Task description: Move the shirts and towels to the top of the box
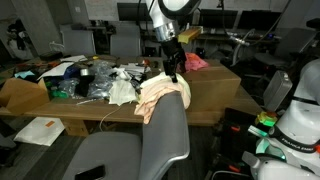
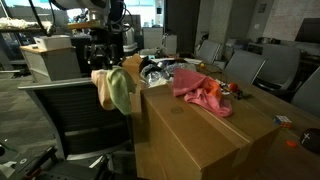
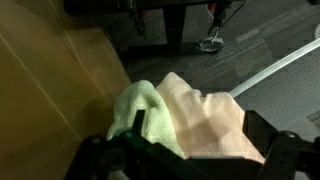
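The cream-yellow cloth (image 3: 205, 120) and the pale green cloth (image 3: 140, 105) hang over the back of a grey chair (image 1: 165, 140) at the edge of the big tan box (image 2: 210, 135). In an exterior view the two cloths (image 2: 114, 88) droop side by side beside the box's corner. A bright pink cloth (image 2: 200, 90) lies crumpled on the box's flat top. My gripper (image 3: 195, 125) hovers just above the chair back, open, its fingers either side of the cream-yellow cloth without pinching it. In an exterior view the gripper (image 1: 175, 68) points down over that cloth (image 1: 160, 95).
Dark clutter and white plastic bags (image 1: 105, 82) cover the table beyond the chair, with a small cardboard carton (image 1: 22, 95) at its end. Papers (image 1: 40, 130) lie on the floor. Office chairs (image 2: 250, 65) stand behind the box, and small items (image 2: 285, 120) sit near its far edge.
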Robot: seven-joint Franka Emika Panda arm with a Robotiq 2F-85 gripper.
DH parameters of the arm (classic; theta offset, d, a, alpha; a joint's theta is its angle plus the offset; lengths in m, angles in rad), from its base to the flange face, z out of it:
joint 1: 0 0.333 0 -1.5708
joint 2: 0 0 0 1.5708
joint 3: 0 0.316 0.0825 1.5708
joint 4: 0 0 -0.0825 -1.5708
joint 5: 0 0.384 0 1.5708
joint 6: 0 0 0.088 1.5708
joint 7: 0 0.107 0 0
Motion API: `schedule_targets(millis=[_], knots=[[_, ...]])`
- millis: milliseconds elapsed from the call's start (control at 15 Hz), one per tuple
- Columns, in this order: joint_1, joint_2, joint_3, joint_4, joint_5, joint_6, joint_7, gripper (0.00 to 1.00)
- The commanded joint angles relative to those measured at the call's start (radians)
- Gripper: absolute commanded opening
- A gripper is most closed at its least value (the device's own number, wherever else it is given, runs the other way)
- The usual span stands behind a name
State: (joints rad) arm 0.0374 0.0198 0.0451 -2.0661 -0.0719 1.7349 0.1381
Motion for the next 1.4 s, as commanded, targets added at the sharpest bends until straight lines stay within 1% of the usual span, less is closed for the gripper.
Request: schedule_targets(millis=[0,333,733,1333], knots=[[0.004,0.012,0.001,0.006,-0.044,0.008,-0.101,1.0],[0.012,0.013,0.008,0.004,-0.094,0.048,-0.171,1.0],[0.02,0.036,0.018,0.009,-0.126,0.119,-0.228,1.0],[0.012,0.084,0.013,0.003,-0.103,0.171,-0.278,1.0]])
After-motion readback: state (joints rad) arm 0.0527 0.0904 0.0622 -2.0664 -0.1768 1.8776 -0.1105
